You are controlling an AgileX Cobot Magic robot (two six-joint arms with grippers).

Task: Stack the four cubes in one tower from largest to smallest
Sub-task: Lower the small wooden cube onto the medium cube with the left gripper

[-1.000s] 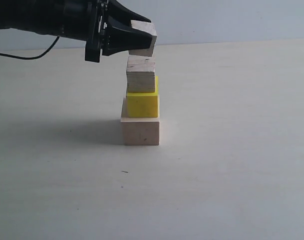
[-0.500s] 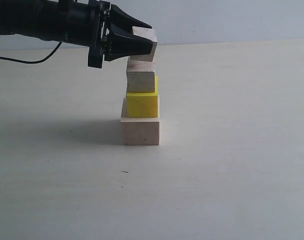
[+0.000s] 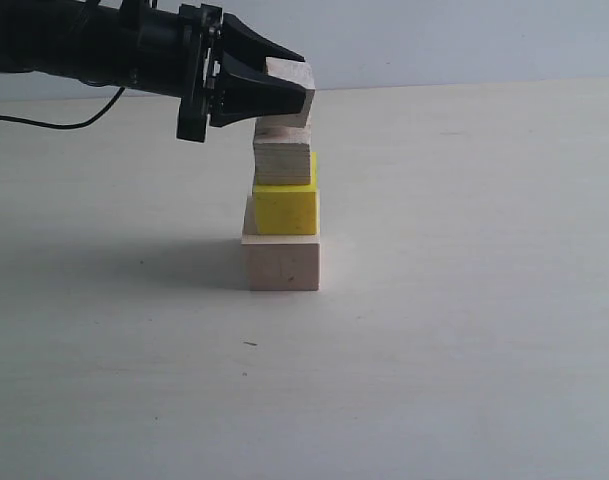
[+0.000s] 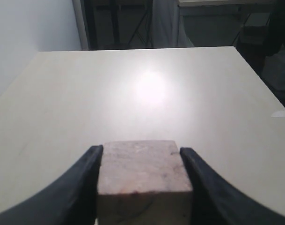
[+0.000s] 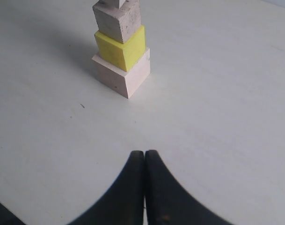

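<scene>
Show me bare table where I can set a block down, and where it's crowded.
Table lies bare right of, left of and in front of the stack. Crowded only atop the stack, where the left gripper holds the fourth cube.

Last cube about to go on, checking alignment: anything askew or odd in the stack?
Minor only: the yellow cube sits off-centre on the pale wood base, toward its right edge in the exterior view. The small cube in the left gripper looks slightly tilted. Nothing fallen.
</scene>
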